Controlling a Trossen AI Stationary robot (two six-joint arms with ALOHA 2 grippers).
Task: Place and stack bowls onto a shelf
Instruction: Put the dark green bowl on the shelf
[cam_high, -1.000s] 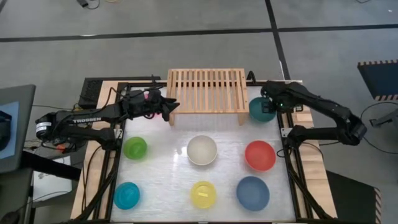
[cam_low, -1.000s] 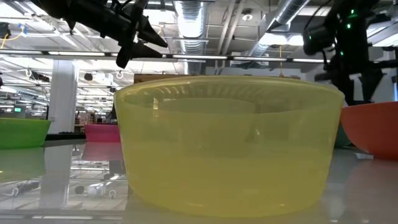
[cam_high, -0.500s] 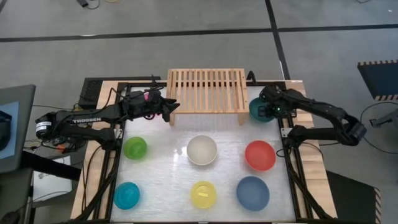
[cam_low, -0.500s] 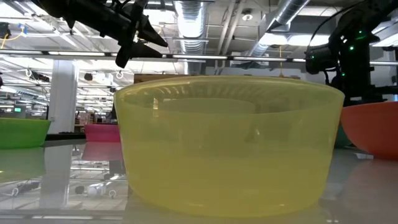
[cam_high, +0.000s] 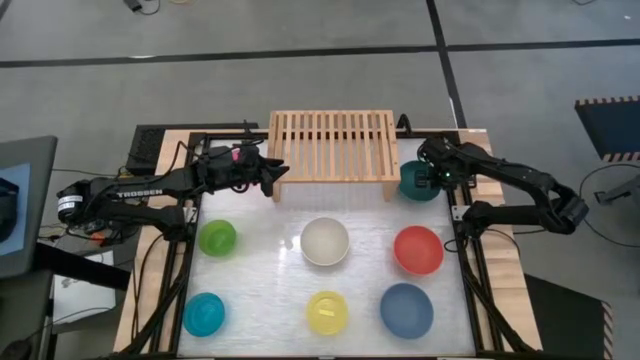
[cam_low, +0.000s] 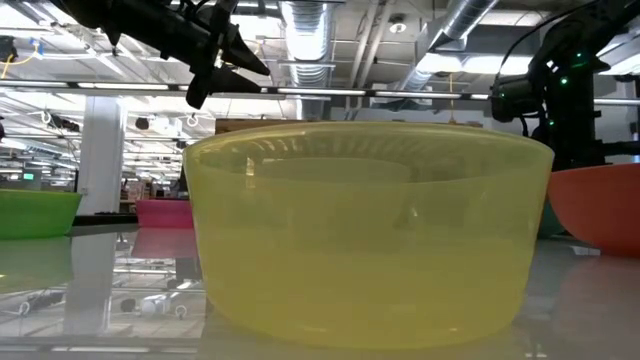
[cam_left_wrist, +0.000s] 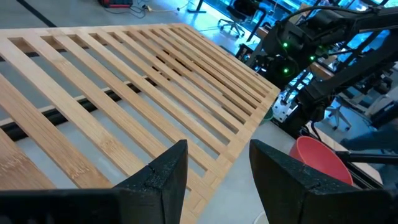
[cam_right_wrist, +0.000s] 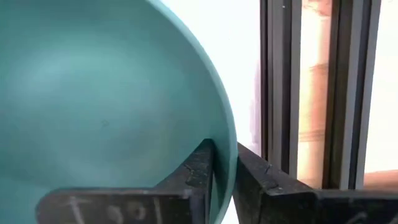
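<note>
Right wrist view shows my right end effector (cam_right_wrist: 222, 171) pinching the rim of the dark green round plastic bowl (cam_right_wrist: 106, 93), beside the light-wood slatted shelf (cam_high: 332, 145) (right end). My left end effector (cam_left_wrist: 214, 171) hovers spread over the shelf's left corner.

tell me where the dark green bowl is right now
In the high view the dark green bowl sits at the table's back right, just off the shelf's right end, with the right gripper pinching its rim.
</note>
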